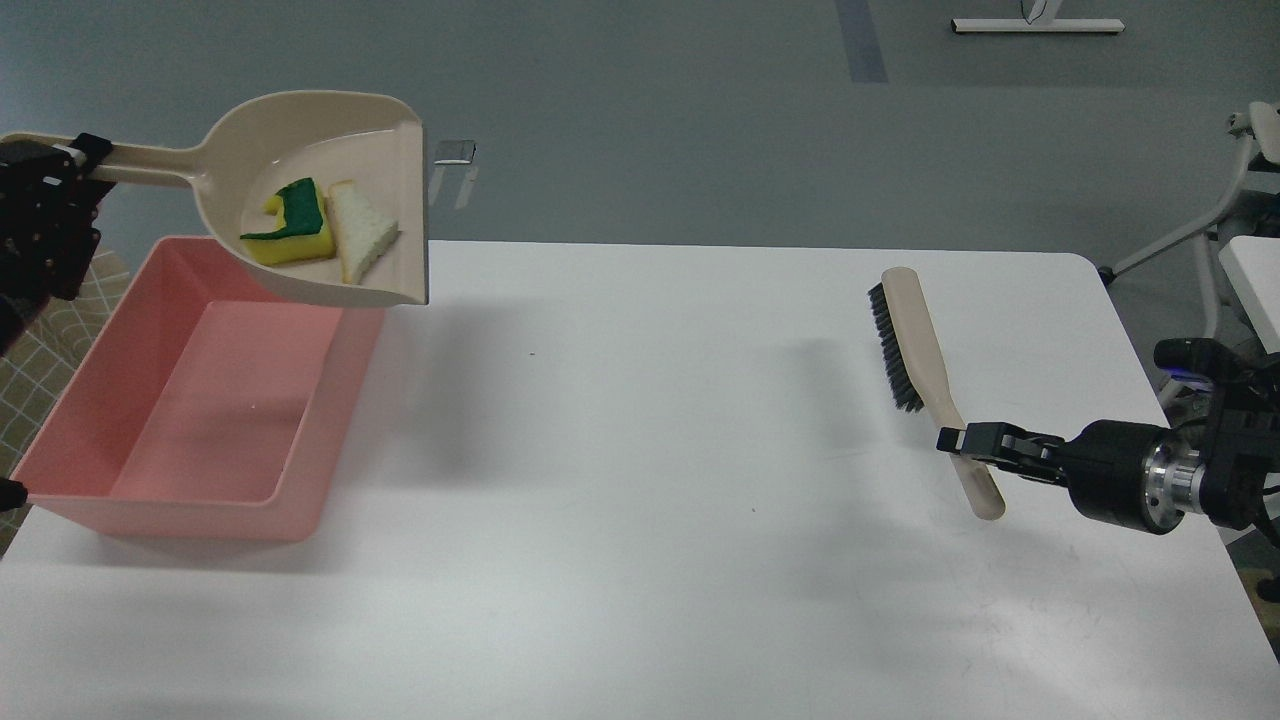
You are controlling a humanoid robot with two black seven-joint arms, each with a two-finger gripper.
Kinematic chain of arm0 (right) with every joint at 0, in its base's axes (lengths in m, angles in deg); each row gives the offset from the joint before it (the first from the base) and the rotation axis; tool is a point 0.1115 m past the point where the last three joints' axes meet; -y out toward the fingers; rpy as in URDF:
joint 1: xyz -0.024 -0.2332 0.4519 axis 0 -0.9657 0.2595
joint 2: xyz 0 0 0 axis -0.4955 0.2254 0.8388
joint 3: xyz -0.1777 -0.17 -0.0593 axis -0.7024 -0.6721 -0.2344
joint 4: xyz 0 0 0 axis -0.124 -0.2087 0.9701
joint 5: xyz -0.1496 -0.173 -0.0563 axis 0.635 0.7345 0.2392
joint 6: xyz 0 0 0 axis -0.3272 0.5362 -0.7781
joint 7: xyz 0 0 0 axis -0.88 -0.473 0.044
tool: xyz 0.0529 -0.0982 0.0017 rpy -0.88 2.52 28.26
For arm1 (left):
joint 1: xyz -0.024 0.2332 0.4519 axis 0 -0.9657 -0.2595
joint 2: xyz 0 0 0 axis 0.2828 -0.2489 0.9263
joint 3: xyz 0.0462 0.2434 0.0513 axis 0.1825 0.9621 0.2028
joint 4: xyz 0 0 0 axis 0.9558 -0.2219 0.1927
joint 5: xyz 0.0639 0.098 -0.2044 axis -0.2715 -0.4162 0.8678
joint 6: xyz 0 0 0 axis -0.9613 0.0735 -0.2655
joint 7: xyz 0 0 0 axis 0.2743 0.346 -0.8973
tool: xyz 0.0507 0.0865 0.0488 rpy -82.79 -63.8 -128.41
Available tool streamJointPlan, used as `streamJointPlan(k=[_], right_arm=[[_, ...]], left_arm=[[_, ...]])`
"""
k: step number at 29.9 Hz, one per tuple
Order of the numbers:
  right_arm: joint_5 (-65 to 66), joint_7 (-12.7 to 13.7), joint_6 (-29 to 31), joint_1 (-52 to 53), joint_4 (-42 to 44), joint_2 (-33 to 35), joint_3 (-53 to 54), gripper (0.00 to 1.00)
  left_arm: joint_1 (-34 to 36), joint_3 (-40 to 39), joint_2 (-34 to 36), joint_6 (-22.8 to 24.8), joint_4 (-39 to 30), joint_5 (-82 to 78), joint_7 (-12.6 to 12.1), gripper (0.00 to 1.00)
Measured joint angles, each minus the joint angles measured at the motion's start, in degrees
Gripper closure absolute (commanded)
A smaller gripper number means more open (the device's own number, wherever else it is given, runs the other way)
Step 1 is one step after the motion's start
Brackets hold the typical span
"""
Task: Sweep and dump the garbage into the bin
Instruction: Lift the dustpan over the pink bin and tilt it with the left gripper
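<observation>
The beige dustpan point(385, 180) is held in the air above the far right part of the pink bin point(200, 400). In its scoop lie the yellow sponge piece with green top point(293, 235) and the white bread-like slice point(362, 238). My left gripper point(75, 160) is at the left edge, shut on the dustpan's handle. My right gripper point(962, 441) is at the right, shut on the handle of the beige brush point(915, 350), whose black bristles face left, low over the table.
The white table point(650, 480) carries the bin at its left edge. A checked beige cloth point(30, 390) shows left of the bin. A white chair frame point(1230, 200) stands beyond the table's right corner.
</observation>
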Motion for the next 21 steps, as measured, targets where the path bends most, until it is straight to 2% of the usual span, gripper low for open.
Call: streamJointPlan(k=[5, 8, 12, 14, 21], right_arm=[[0.0, 0.0, 0.0, -0.6, -0.3, 0.1, -0.1, 1.00], [0.0, 0.0, 0.0, -0.8, -0.5, 0.1, 0.0, 1.00], [0.0, 0.0, 0.0, -0.9, -0.5, 0.0, 0.0, 1.00], [0.0, 0.0, 0.0, -0.9, -0.6, -0.1, 0.1, 1.00], [0.0, 0.0, 0.0, -1.0, -0.7, -0.5, 0.3, 1.00]], left_arm=[[-5.2, -5.4, 2.4, 5.3, 7.8, -0.6, 3.5, 1.00], [-6.8, -5.6, 4.6, 7.0, 13.4, -3.3, 8.3, 1.00], [-7.4, -5.6, 5.7, 7.5, 16.8, -10.4, 13.4, 1.00], [-7.4, -5.6, 6.2, 7.3, 17.6, -13.6, 14.7, 1.00], [-7.5, -5.8, 10.1, 5.8, 18.1, -20.5, 16.6, 1.00]])
